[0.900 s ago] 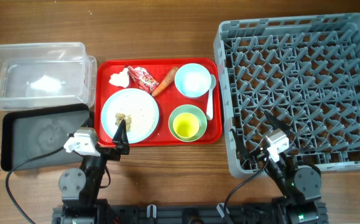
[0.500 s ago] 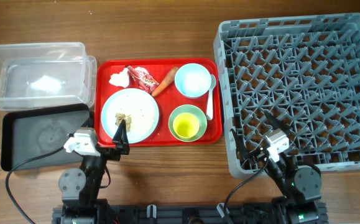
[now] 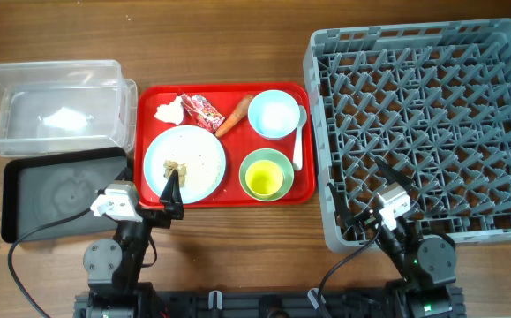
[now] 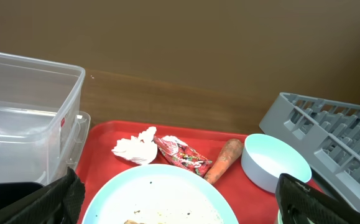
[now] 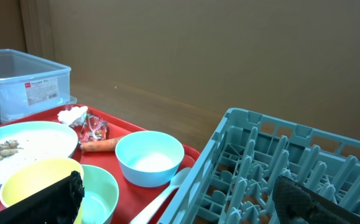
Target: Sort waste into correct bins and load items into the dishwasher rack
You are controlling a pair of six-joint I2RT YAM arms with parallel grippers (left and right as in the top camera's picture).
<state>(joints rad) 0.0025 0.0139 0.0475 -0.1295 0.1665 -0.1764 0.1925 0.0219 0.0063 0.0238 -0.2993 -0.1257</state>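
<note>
A red serving tray [image 3: 149,95] holds the light-blue plate [image 3: 198,155] with rice and brownish scraps [image 3: 177,168], the white tissue [image 3: 169,112], the red wrapper [image 3: 202,109], the carrot piece [image 3: 234,115], the light-blue bowl [image 3: 274,114], the white spoon [image 3: 298,137] and the pale green bowl [image 3: 248,164] with the yellow-green cup [image 3: 264,180] in it. My left gripper [image 3: 171,189] is open and empty over the plate's near edge [image 4: 161,186]. My right gripper [image 3: 386,177] is open and empty above the grey rack's [image 3: 432,106] front-left part.
The clear tub [image 3: 48,102] stands at the far left, with the black tray [image 3: 56,190] in front of it. Both lie left of the red tray. The rack fills the right side, close against the tray.
</note>
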